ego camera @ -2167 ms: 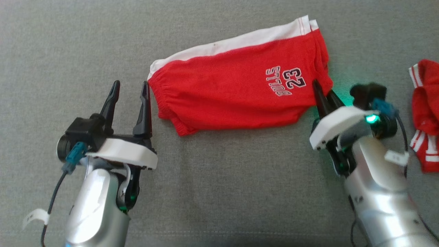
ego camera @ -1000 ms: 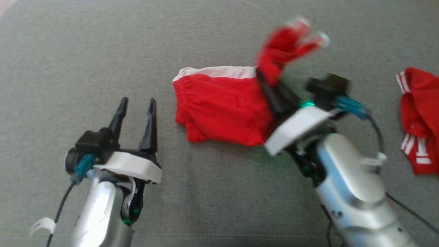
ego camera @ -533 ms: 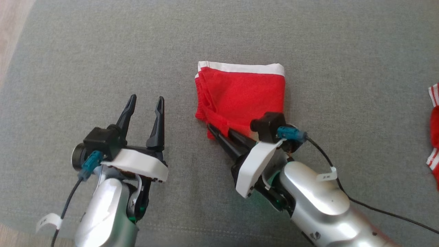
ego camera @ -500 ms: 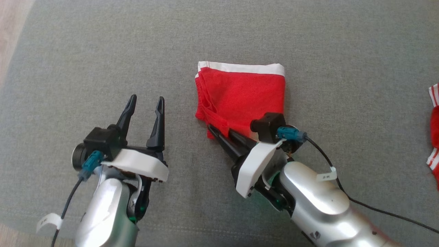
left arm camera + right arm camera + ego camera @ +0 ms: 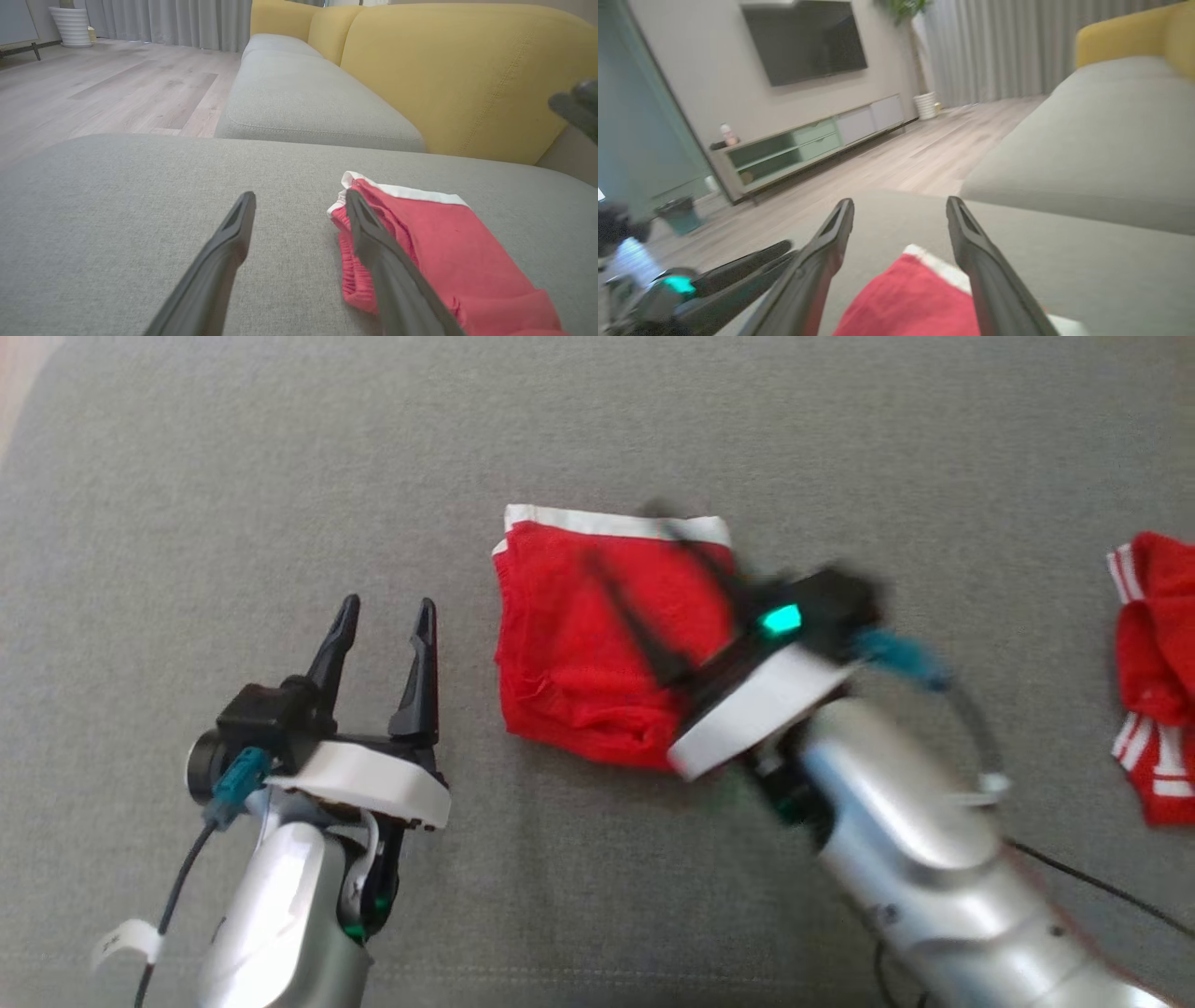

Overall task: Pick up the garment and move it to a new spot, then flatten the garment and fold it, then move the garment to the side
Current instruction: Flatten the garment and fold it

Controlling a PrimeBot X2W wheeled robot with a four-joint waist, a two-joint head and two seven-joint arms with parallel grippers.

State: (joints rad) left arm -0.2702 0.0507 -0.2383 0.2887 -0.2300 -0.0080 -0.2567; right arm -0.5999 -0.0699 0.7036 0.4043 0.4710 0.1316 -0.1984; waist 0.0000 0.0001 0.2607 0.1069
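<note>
Garment (image 5: 579, 644), red with a white edge, lies folded on the grey sofa cushion (image 5: 280, 448). Right claw (image 5: 900, 201) hangs over it, fingers spread wide, gripping nothing. Left claw (image 5: 387, 605) sits just beside its left edge, fingers parted, empty.

Grey cushion (image 5: 280, 448): folded garment (image 5: 560, 644), red bundle (image 5: 1153, 653)

In the head view my right fingers (image 5: 635, 623) are smeared and the tips are unclear. My right arm (image 5: 896, 821) covers the garment's (image 5: 569, 635) 4 o'clock corner. A second red cloth (image 5: 1153, 644) is cropped at 3 o'clock. In the left wrist view the garment is cut off at 5 o'clock, and there's a dark blurred shape (image 5: 577, 109) at 3 o'clock I can't identify. In the right wrist view the garment is cropped at 6 o'clock.
</note>
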